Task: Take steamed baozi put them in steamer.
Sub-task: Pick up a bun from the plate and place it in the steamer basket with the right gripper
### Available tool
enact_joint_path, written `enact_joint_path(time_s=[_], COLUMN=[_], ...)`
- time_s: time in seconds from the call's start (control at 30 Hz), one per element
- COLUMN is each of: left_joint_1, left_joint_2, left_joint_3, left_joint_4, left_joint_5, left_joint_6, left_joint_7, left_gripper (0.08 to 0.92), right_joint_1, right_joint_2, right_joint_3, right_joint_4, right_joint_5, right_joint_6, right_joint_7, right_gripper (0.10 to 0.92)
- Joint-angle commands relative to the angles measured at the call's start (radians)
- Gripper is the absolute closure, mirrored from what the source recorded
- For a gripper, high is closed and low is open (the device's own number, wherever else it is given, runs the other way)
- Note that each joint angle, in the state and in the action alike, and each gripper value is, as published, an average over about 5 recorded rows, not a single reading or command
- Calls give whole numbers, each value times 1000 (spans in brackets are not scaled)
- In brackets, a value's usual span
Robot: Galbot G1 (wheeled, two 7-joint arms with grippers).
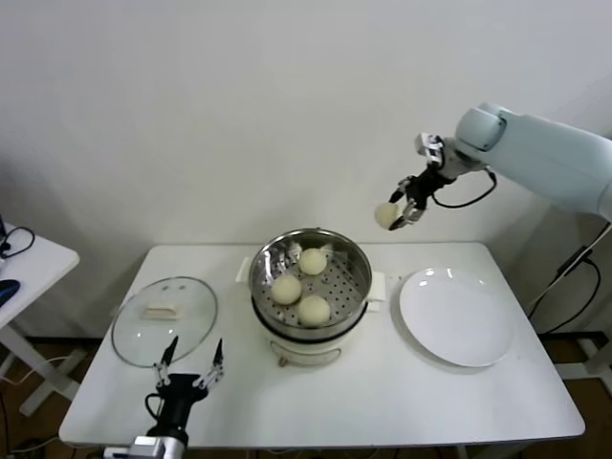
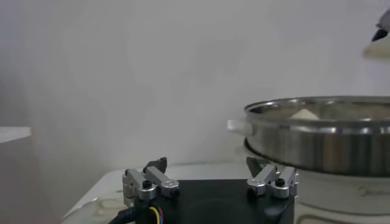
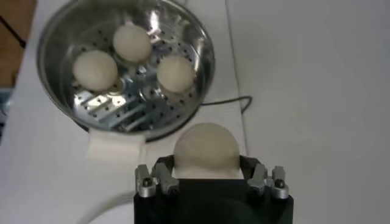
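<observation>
The steamer (image 1: 356,256) stands mid-table, a shiny steel pot on a white base, with three cream baozi on its perforated tray (image 1: 313,261) (image 1: 286,289) (image 1: 314,310). High above the table, up and to the right of the pot, my right gripper (image 1: 395,212) is shut on a fourth baozi (image 1: 386,215). In the right wrist view that baozi (image 3: 206,149) fills the space between the fingers, with the steamer (image 3: 55,36) far below. My left gripper (image 1: 191,361) rests open and empty near the table's front left edge.
A round glass lid (image 1: 186,330) with a pale knob lies on the table left of the steamer, just behind my left gripper. A white plate (image 1: 457,317) sits bare to the right of the pot. The white wall is close behind.
</observation>
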Motion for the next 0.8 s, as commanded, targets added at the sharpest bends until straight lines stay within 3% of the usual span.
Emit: enact_joint_path(time_s=[0.03,0.37,0.8], left_joint_1=[-5,5,1], left_joint_2=[-2,1,2], left_joint_3=[44,34,29], left_joint_4=[-36,-44,-40], left_joint_5=[-2,-15,-14], left_joint_6=[12,7,5], left_joint_7=[-6,-6,-5], left_gripper=[177,177,177], right_joint_1=[97,12,-119], right_joint_2=[88,213,278], right_joint_3=[-213,-202,-180], right_joint_4=[207,142,-26], right_joint_5=[243,245,121], right_joint_6=[-75,-80,-62], right_joint_7=[60,79,67], right_gripper=[321,323,330])
